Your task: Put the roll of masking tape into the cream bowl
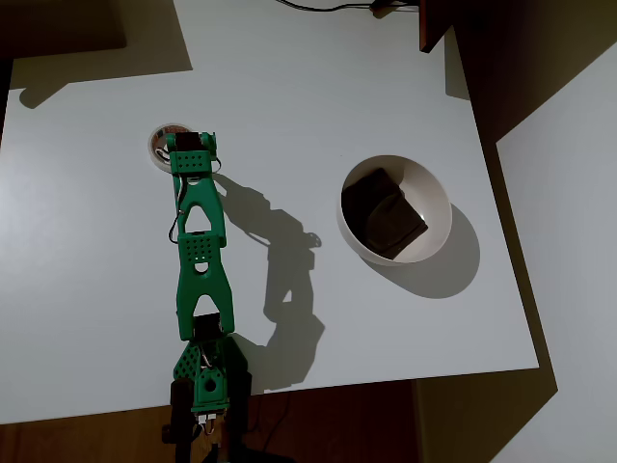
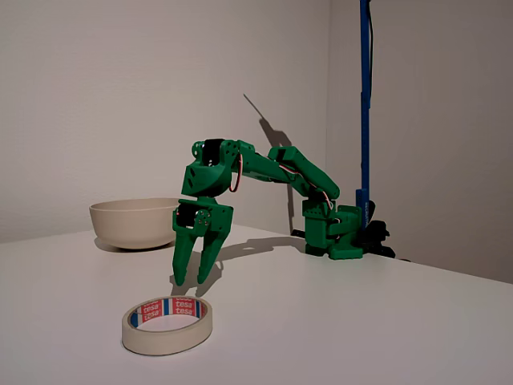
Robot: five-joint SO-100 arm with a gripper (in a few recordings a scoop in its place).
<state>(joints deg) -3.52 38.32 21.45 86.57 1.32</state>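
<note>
- Gripper (image 2: 195, 277) points down; its two green fingers are parted with a narrow gap between the tips, holding nothing. Jaws released.
- In the fixed view the fingertips (image 2: 181, 278) hang just above the table (image 2: 385, 321), their shadow under them. They stand behind the roll of masking tape (image 2: 167, 323), apart from it, not touching.
- The roll lies flat on the table, hole up, nearest the camera in the fixed view. Red, white and blue print shows on its inner core.
- In the overhead view the gripper head (image 1: 189, 154) covers most of the roll (image 1: 159, 141); a crescent of the ring shows at the head's upper left. Whether either finger sits inside the hole cannot be told from above.
- Green arm (image 1: 201, 251) runs from its base at the table's lower edge straight up the picture to the roll.
- Cream bowl (image 1: 436, 198) stands well apart, to the right of the arm in the overhead view; a dark brown square block (image 1: 384, 212) lies inside it.
- In the fixed view the bowl (image 2: 132, 222) stands behind and left of the gripper.
- A blue vertical pole (image 2: 365, 104) rises behind the arm's base.
</note>
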